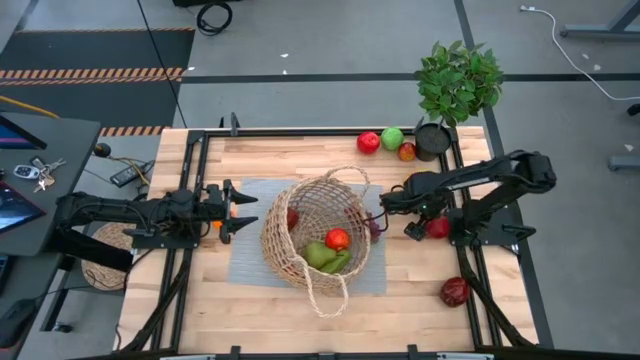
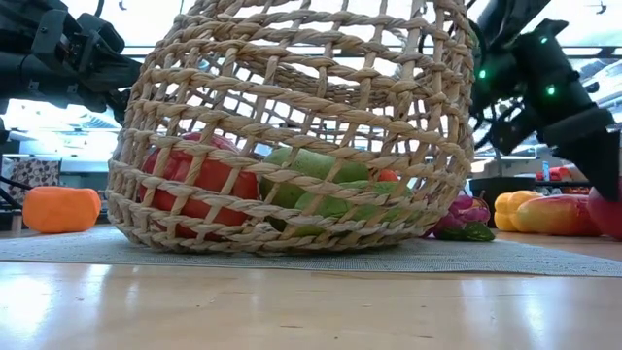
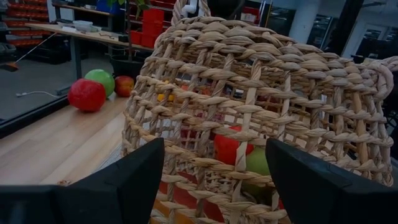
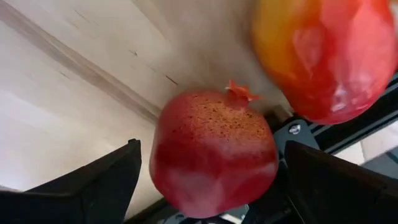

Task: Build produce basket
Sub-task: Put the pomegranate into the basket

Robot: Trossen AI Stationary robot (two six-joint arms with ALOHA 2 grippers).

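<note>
The high view looks straight down on the whole table (image 1: 200, 300). The low view sits at tabletop height, close against the basket (image 2: 292, 126). The left wrist view faces that same basket from near. The right wrist view looks closely at 1 pomegranate (image 4: 214, 155).

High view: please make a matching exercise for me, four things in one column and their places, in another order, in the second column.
Things:
1. green apple
2. dark red fruit
3. green pears
4. orange piece

Places:
A. inside the basket
B. beside the left gripper
C. next to the red apple, near the potted plant
D. alone on the bare wood at the table's right side

Pairs: 1-C, 2-D, 3-A, 4-B
</note>
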